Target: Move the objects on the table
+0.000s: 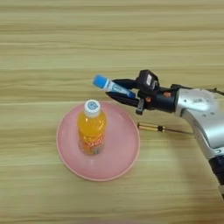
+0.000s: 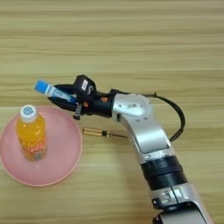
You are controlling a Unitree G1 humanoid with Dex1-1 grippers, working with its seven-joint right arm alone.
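Hand [image 1: 121, 92] grasping blue stick-shaped tube [image 1: 113, 86], hovering beside upright orange-drink bottle [image 1: 92, 127] on pink plate [image 1: 124, 156]. Risk: tube clips white cap, toppling bottle.

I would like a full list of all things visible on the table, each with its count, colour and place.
orange-drink bottle: one, orange with white cap, standing upright on the pink plate.
pink plate: one, pink, round, on the table left of centre.
blue tube: one, blue with white label, held between the gripper's fingers, near the plate's far right rim.
screwdriver: one, yellow-and-black handle with thin shaft, lying flat on the table right of the plate.
table: one, light wood, fills the view.
right gripper: one, black fingers, closed on the blue tube; silver forearm comes from the right.
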